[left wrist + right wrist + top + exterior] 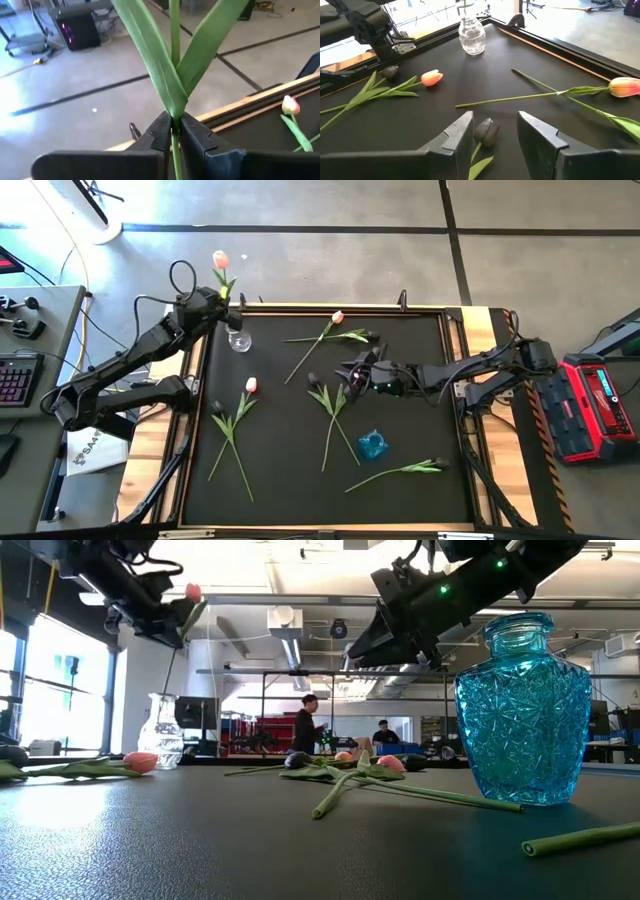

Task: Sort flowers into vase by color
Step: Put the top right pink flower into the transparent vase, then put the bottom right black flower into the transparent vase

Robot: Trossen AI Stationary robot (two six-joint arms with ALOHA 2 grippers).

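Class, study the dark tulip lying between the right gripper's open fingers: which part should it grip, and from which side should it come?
Probably the stem just below the head. The dark tulip lies flat on the mat, so the right gripper should come straight down from above, fingers astride the thin stem, sparing the soft head. The left gripper is shut on a pink tulip above the clear vase.

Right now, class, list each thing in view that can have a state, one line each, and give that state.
left gripper: shut on a pink tulip's stem, raised above the clear vase.
pink tulip: held upright, not yet in a vase.
clear vase: upright, empty.
blue vase: upright, empty.
right gripper: open, fingers either side of a dark tulip head.
dark tulip: lying on the mat, ungrasped.
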